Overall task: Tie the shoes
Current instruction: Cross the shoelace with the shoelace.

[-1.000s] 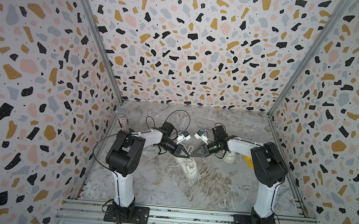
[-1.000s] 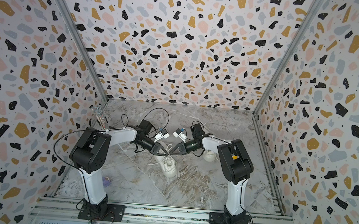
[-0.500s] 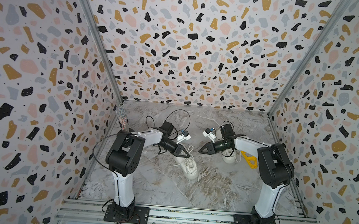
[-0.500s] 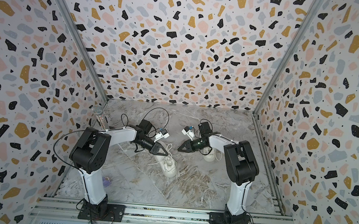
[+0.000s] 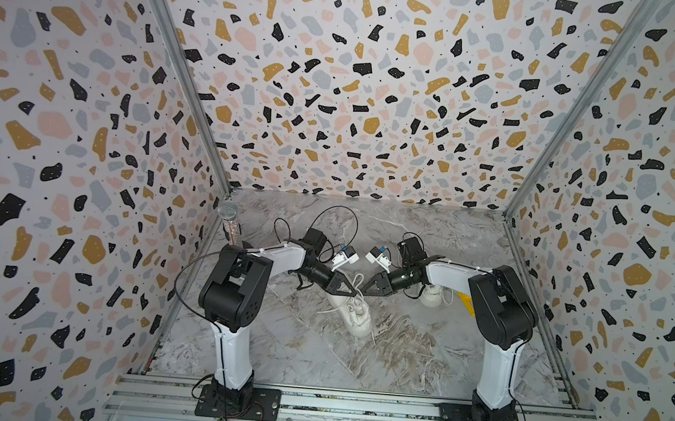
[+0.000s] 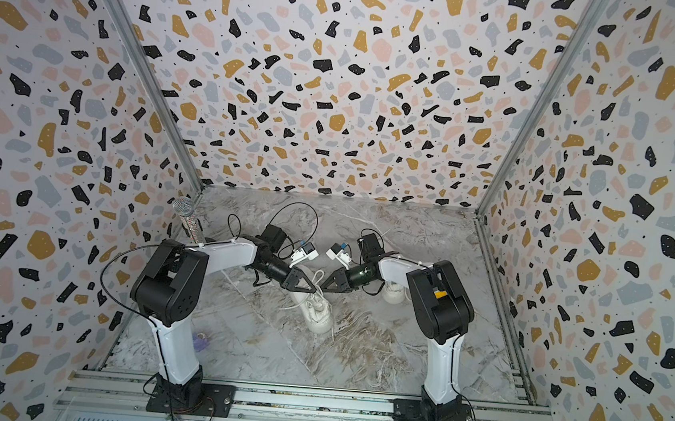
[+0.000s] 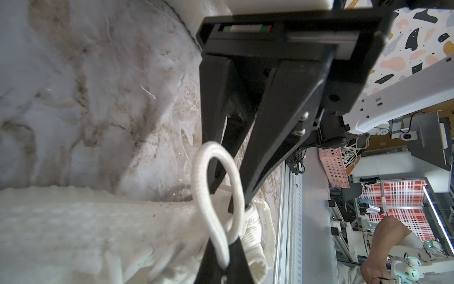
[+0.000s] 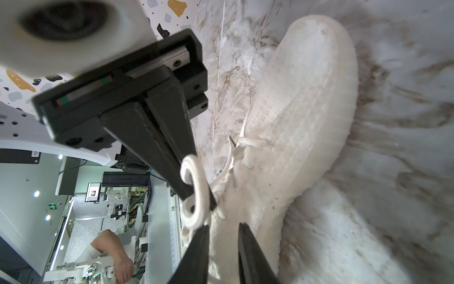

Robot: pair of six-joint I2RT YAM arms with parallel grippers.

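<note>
Left gripper [image 5: 354, 294]: we see it clenched on the lace loop [image 7: 200, 177], its tips over the laced top of the middle shoe.
Right gripper [image 5: 365, 291]: jaws a little apart, straddling a strand of the same loop, almost tip to tip with the left one.
Middle shoe [image 5: 355, 316]: upright on its sole near the centre of the marble table [image 5: 314, 355], toe toward the back wall. A loose lace end [image 5: 329, 310] trails off its left side.
Second shoe [image 5: 430, 298]: under the right forearm, nearer the right wall [image 5: 616, 244], well apart from the first and mostly hidden.
Edges: patterned walls close three sides. A microphone [image 5: 228, 214] stands against the left wall [image 5: 82, 156], behind the left arm.
Room: we see bare marble between the middle shoe and the front rail, and behind both wrists up to the back wall [image 5: 358, 96] — the tight spot is where the two sets of tips meet.
</note>
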